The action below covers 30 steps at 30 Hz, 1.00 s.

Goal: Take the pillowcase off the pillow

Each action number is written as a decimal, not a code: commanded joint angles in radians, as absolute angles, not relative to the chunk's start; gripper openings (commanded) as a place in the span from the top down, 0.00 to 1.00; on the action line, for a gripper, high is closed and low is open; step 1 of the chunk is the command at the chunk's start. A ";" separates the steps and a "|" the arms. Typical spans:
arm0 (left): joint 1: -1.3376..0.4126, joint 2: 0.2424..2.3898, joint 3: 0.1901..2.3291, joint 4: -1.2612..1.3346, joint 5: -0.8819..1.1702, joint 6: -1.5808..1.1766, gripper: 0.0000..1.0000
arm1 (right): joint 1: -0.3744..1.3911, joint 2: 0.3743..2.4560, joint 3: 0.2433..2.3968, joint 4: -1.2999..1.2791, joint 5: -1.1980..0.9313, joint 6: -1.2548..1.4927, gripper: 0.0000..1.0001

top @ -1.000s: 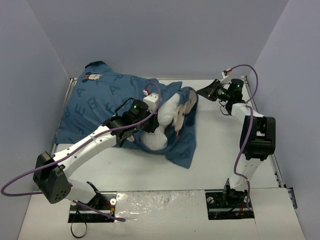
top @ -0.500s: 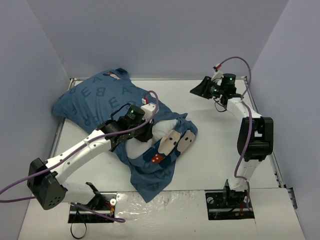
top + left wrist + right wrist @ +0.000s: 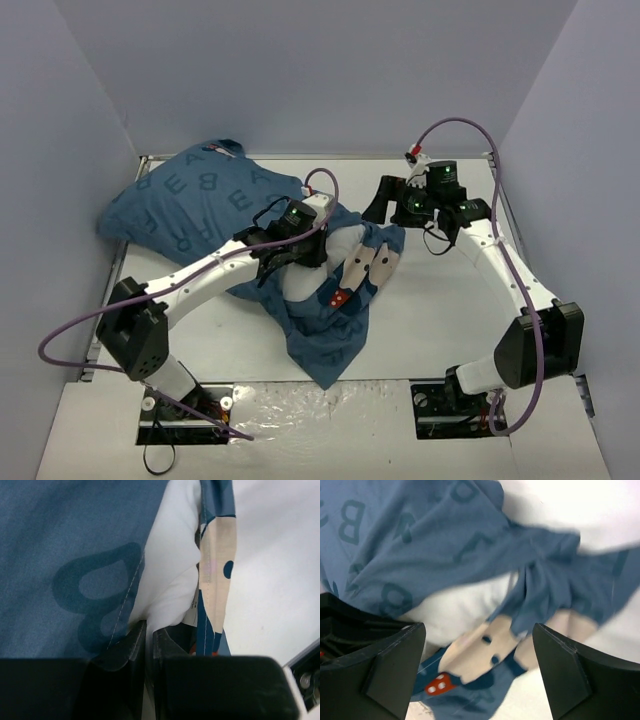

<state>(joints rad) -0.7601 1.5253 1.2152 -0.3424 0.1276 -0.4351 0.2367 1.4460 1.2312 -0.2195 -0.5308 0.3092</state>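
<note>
mid-strip, judging by the white pillow (image 3: 175,555) bulging out of the open mouth of the pillowcase (image 3: 200,200), with most of the blue cover heaped over the left and middle of the tabletop (image 3: 440,300). pinching that bared pillow with the left claw (image 3: 149,642), pressed together on it. hovering the right claw (image 3: 388,208) spread wide just above the loose edge, holding nothing. next, probably: closing right on the edge and pulling away while anchoring the pillow. readable on the fabric: scattered capitals a, b, e, r; no brand legible.
</note>
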 commanded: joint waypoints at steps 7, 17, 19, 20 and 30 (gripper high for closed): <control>-0.795 1.692 1.417 -0.164 0.069 -0.531 0.98 | 0.288 1.437 1.104 -0.259 -0.338 0.541 0.27; -0.813 1.675 1.382 -0.149 0.075 -0.548 0.98 | 0.308 1.670 1.252 -0.040 -0.163 0.621 0.40; -0.813 1.657 1.368 -0.153 0.063 -0.551 0.98 | 0.307 1.742 1.293 -0.060 -0.097 0.617 0.51; -0.813 1.649 1.364 -0.155 0.060 -0.549 0.98 | 0.307 1.762 1.301 -0.075 -0.071 0.614 0.56; -0.798 1.536 1.302 -0.196 0.015 -0.517 0.98 | 0.200 1.798 1.233 -0.069 0.022 0.571 0.90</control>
